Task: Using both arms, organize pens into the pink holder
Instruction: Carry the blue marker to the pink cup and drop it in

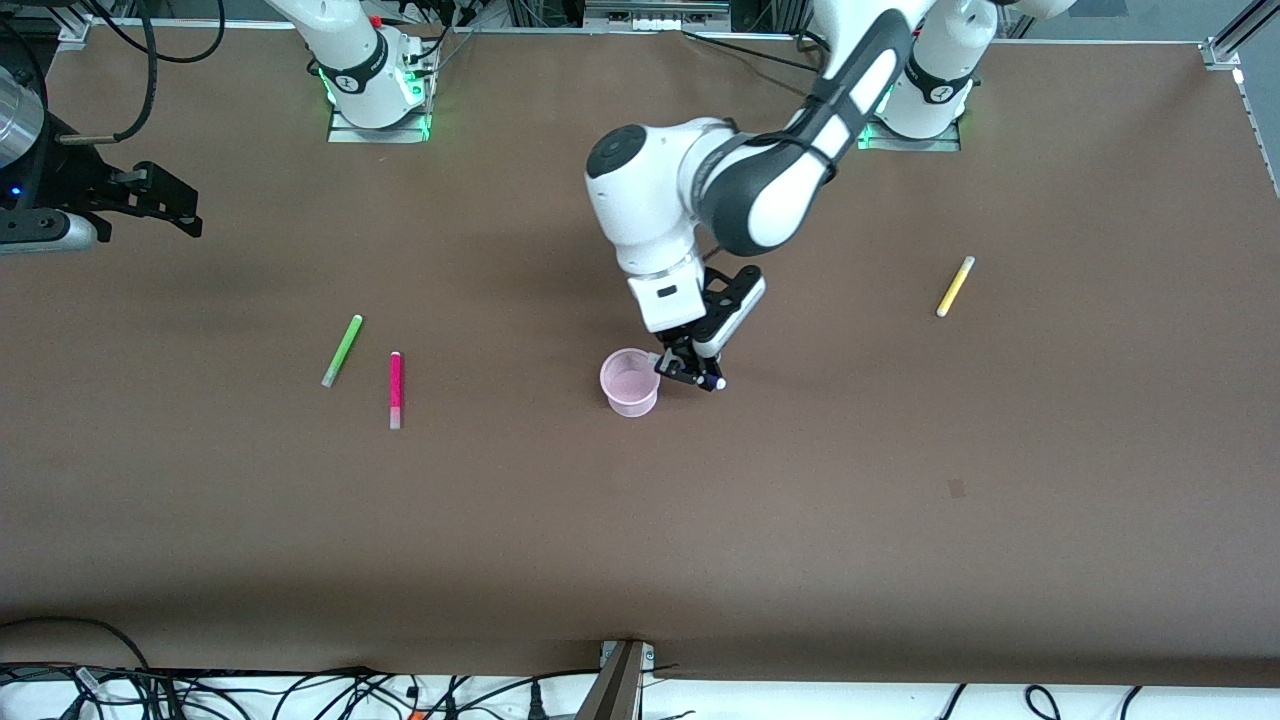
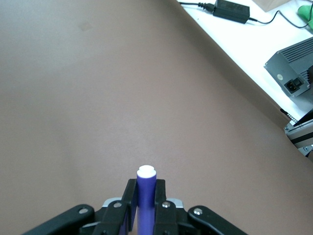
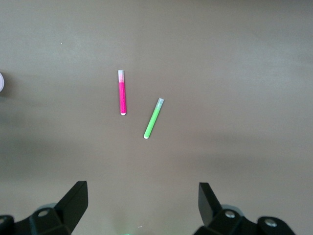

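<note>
The pink holder (image 1: 630, 383) stands upright at the table's middle. My left gripper (image 1: 700, 372) hangs just beside its rim, toward the left arm's end, shut on the purple pen (image 2: 145, 188), whose white tip (image 1: 720, 383) sticks out past the fingers. My right gripper (image 1: 165, 205) waits open and empty, high over the right arm's end of the table (image 3: 142, 196). The green pen (image 1: 342, 350) and the magenta pen (image 1: 395, 388) lie side by side on the table toward that end; both show in the right wrist view, green (image 3: 153, 119) and magenta (image 3: 122, 95). The yellow pen (image 1: 955, 286) lies toward the left arm's end.
Brown table cover (image 1: 640, 540) spans most of the view. Cables and a metal post (image 1: 620, 680) run along the edge nearest the front camera. A power brick (image 2: 234, 10) and a grey box (image 2: 293, 73) sit off the table's edge.
</note>
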Tool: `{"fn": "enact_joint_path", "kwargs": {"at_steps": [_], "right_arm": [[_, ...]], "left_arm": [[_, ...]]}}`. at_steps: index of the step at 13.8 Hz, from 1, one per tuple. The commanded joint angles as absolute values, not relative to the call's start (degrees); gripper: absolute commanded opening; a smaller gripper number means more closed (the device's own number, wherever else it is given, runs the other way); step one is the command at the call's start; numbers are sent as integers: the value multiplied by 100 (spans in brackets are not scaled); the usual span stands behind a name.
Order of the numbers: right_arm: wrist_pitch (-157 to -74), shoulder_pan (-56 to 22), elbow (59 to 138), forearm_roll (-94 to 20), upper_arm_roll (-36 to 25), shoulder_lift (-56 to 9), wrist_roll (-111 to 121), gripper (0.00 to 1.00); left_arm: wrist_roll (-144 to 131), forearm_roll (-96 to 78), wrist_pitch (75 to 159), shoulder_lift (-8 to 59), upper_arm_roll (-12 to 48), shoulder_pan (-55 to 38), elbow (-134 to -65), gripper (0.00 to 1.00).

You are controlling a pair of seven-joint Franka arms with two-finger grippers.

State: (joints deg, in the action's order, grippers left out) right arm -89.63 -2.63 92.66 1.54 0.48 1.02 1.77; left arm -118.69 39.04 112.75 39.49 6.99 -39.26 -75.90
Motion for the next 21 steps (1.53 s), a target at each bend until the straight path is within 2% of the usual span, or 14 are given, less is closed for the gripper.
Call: {"fn": "enact_joint_path", "kwargs": {"at_steps": [1, 4, 6, 9, 13, 14, 15, 16, 17, 18, 19, 21], "right_arm": [[-8895, -290, 9123, 70, 53, 62, 193, 100], [-8903, -290, 9132, 61, 53, 18, 202, 100], [-8903, -316, 9132, 62, 53, -79, 220, 100], [-8921, -491, 9123, 201, 44, -298, 211, 100], [-8859, -536, 9132, 334, 53, -755, 500, 100], [-8859, -536, 9132, 308, 53, -782, 484, 100], [-8920, -545, 9193, 238, 53, -852, 449, 100], [-9034, -632, 9280, 46, 53, -992, 370, 100], [-9383, -659, 9386, -156, 53, -1167, 230, 100], [-9770, -659, 9526, -297, 61, -1378, 81, 100], [-10182, -816, 9736, -403, 62, -1571, -69, 100], [-11000, -1071, 10324, -404, 61, -1644, -560, 100]], "left_arm": [[-12251, 4148, 11030, 4314, 178, -4481, -7111, 0], [-12498, 4157, 10978, 4657, -17, -4754, -6654, 0], [-12507, 4166, 10942, 4763, -122, -4895, -6645, 0], [-12507, 4148, 10934, 4930, -649, -5387, -6636, 0], [-12507, 4157, 10934, 4939, -659, -5405, -6627, 0], [-12507, 4166, 10934, 4939, -659, -5405, -6627, 6], [-12507, 4157, 10873, 4939, -659, -5405, -6627, 48], [-12507, 4157, 10802, 4939, -659, -5405, -6627, 65], [-12507, 4166, 10793, 4939, -659, -5405, -6627, 77], [-12498, 4166, 10784, 4939, -659, -5405, -6627, 80], [-12498, 4157, 10784, 4939, -659, -5405, -6618, 88], [-12411, 4149, 10775, 4870, -685, -5388, -6601, 96]]}}
